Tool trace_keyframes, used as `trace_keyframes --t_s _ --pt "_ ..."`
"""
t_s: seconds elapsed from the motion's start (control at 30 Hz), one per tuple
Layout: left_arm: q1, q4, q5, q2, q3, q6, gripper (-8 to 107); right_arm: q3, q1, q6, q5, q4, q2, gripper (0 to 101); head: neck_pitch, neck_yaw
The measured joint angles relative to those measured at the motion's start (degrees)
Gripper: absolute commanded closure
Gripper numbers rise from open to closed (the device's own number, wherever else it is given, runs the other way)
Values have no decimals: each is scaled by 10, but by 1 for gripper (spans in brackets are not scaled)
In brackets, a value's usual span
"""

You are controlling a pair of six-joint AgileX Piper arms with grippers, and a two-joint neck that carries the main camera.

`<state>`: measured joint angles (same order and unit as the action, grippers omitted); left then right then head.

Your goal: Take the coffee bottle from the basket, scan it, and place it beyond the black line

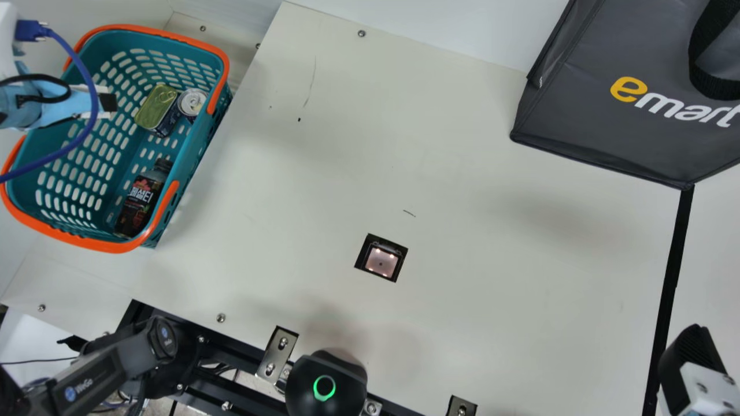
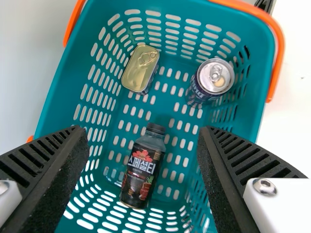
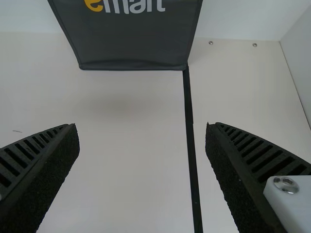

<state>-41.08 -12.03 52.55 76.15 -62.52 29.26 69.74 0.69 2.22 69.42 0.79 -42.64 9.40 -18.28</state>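
Note:
My left gripper (image 1: 107, 103) is over the basket (image 1: 199, 147) at the main view's left. In the left wrist view the left gripper (image 2: 143, 133) stands open, its fingers apart above the basket (image 2: 53, 114). Down inside, the dark coffee bottle (image 2: 144, 167) lies on the basket's floor, untouched; the main view has the bottle (image 1: 140, 199) near the basket's front wall. My right gripper (image 1: 691, 370) is at the lower right, by the black line (image 1: 670, 277). In the right wrist view the right gripper (image 3: 141, 131) is open and empty above the table, with the black line (image 3: 190, 124) below.
A flat tin (image 2: 140, 69) and an upright can (image 2: 215, 77) share the basket. The scanner window (image 1: 381, 262) is set into the table (image 1: 462, 144). A dark bag (image 1: 584, 98) stands at the back right, and a round black device (image 1: 326, 384) is at the front edge.

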Motion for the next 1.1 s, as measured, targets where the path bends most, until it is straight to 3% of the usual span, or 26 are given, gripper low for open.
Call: trace_keyframes --t_s 1.1 --pt "-39 -67 -163 171 84 209 9 0 0 0 1 0 0 10 0 0"
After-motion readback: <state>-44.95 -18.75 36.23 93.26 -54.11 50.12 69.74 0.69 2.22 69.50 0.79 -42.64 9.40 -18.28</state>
